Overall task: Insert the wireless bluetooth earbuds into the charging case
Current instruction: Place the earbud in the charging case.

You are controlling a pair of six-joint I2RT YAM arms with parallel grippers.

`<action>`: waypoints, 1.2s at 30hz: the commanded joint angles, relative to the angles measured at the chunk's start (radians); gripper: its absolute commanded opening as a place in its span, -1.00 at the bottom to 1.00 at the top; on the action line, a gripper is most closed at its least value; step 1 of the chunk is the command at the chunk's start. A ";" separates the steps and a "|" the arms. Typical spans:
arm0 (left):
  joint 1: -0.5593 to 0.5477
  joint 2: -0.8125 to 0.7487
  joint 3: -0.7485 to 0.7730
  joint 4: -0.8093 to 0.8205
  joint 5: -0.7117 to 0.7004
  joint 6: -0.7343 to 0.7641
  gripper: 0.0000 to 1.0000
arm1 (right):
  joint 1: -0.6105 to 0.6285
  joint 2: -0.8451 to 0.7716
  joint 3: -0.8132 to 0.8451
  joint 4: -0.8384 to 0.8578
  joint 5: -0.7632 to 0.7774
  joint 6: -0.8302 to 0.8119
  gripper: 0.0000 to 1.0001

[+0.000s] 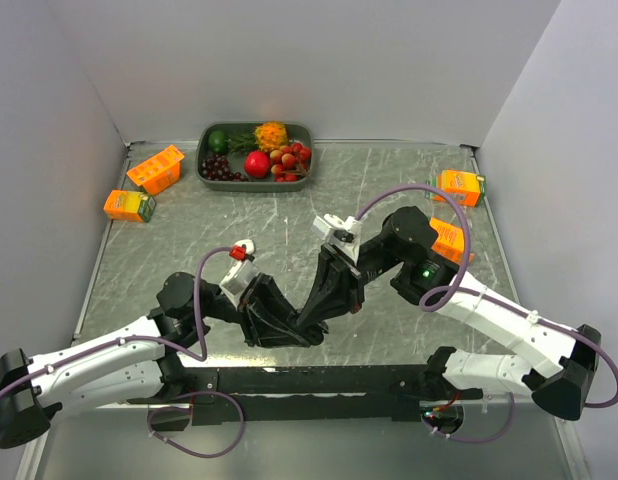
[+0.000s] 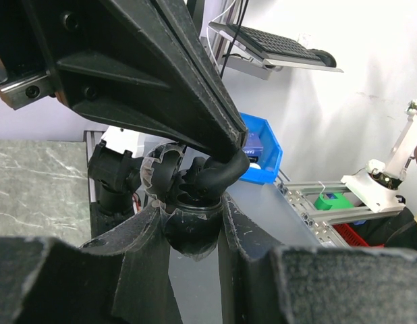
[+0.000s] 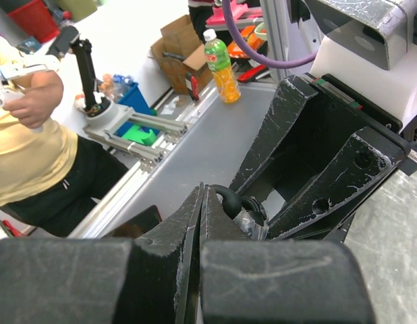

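Observation:
The charging case (image 2: 188,233) is a small round black pot with an open top and clear film around it. My left gripper (image 2: 189,216) is shut on it and holds it upright off the table. One black earbud (image 2: 220,174) curves down into the case's mouth, and my right gripper (image 2: 230,145) is shut on its upper end. In the right wrist view the earbud (image 3: 229,200) sticks out beside the shut tips of the right gripper (image 3: 205,192), just above the case (image 3: 252,217). From above, the left gripper (image 1: 287,336) and the right gripper (image 1: 315,318) meet at the near middle of the table.
A grey tray (image 1: 205,160) of fruit, with dark grapes (image 1: 219,168), stands at the back. An orange carton and an orange plastic basket lie at the back left. Two more orange cartons (image 1: 459,186) (image 1: 449,240) lie on the right.

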 commanded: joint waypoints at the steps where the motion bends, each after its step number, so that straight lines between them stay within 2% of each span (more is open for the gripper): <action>1: -0.006 -0.019 0.068 0.045 0.002 0.026 -0.98 | 0.008 -0.014 0.050 -0.179 0.041 -0.149 -1.00; 34: -0.006 -0.068 0.060 0.030 -0.001 0.029 -0.98 | 0.008 -0.024 0.133 -0.494 0.162 -0.361 -1.00; 35: -0.007 -0.067 0.062 0.029 -0.001 0.029 -0.98 | 0.007 -0.022 0.136 -0.498 0.164 -0.366 -0.99; 36: -0.006 -0.067 0.062 0.029 -0.001 0.030 -0.98 | 0.007 -0.024 0.138 -0.504 0.171 -0.366 -0.88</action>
